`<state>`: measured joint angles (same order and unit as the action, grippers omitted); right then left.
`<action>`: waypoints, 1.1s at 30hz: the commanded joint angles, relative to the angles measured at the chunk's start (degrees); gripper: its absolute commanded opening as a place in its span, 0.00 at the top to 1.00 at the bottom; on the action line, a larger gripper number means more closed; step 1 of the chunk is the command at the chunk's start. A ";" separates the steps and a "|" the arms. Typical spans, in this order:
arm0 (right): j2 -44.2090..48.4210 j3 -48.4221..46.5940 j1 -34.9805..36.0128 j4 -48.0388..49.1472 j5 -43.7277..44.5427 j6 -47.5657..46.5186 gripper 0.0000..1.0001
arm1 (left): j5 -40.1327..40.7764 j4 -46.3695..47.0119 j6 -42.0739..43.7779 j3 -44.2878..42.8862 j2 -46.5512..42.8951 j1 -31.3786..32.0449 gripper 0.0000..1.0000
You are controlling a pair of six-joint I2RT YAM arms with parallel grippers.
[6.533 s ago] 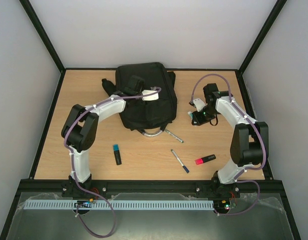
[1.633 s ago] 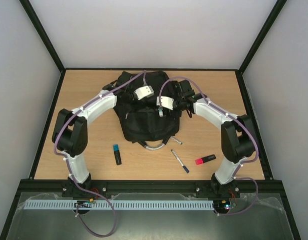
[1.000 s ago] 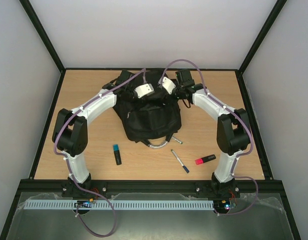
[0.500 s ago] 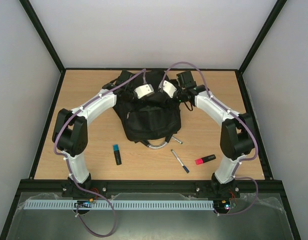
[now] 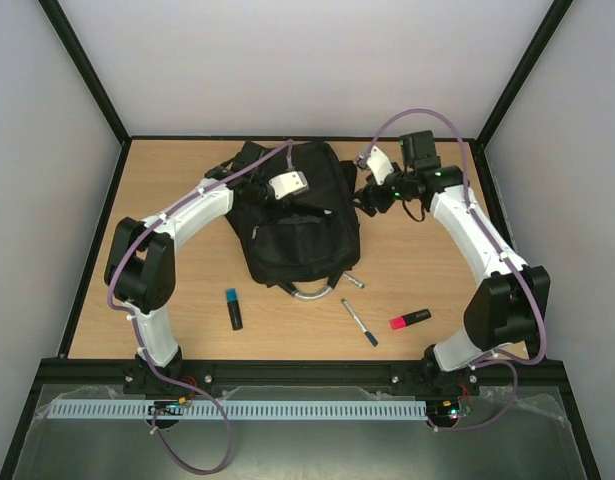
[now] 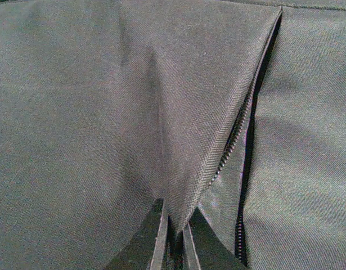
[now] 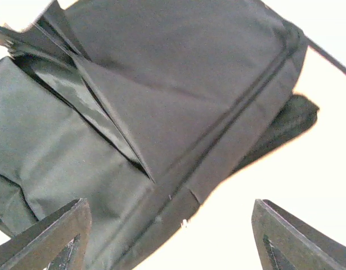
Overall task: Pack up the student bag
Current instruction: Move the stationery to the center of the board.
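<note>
Top external view: the student bag [image 5: 299, 225] lies mid-worktop [image 5: 167, 180] toward the far edge. It is black, soft and slumped, with its grey loop handle [image 5: 307, 291] pointing to the near side. Its inside cannot be seen. In the left wrist view a zip [image 6: 240, 129] stands parted beside a raised fold of fabric, which the left gripper [image 6: 174, 228] pinches tight. The right gripper [image 7: 170, 225] hangs released, jaws wide, at the bag's right edge.

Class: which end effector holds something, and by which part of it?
The left end effector pinches the student bag by a fabric fold beside its zipper; the right end effector is open, holding nothing.
</note>
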<state>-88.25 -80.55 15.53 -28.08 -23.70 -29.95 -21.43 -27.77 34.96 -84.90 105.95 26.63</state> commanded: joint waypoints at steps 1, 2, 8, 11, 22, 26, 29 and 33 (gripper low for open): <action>-1.24 -0.20 -2.29 -11.37 -0.98 -0.71 0.23 | -3.36 -2.49 0.97 -1.07 -2.06 0.96 0.98; -1.64 -0.11 -2.44 -12.87 -0.77 -1.48 0.25 | -3.21 -2.47 0.96 -1.10 -2.06 1.03 0.98; 0.78 6.25 -2.73 -19.01 4.55 -11.90 0.28 | -2.39 -2.05 0.64 -1.41 -1.97 1.39 0.98; 3.42 9.58 -2.79 -23.02 6.11 -17.10 0.27 | -2.51 -1.96 0.41 -1.41 -1.89 1.56 0.98; 11.53 27.88 -2.66 -19.02 15.51 -24.70 0.37 | -4.27 -2.71 -1.10 -3.45 -2.57 1.84 0.98; 14.35 32.98 -1.82 -18.42 16.64 -27.56 0.39 | -5.33 -2.81 -1.30 -3.16 -2.43 1.84 0.98; 14.58 35.33 0.25 -16.17 16.34 -26.55 0.41 | -6.12 -2.81 -1.45 -3.56 -1.76 1.84 0.98; 10.80 35.44 6.13 -8.78 16.99 -17.65 0.51 | -6.51 -2.86 -1.65 -4.36 -0.89 1.84 0.98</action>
<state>-74.81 -45.34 16.91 -42.92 -7.77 -54.08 -22.11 -29.89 34.06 -86.26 105.95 27.46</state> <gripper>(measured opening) 0.542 0.054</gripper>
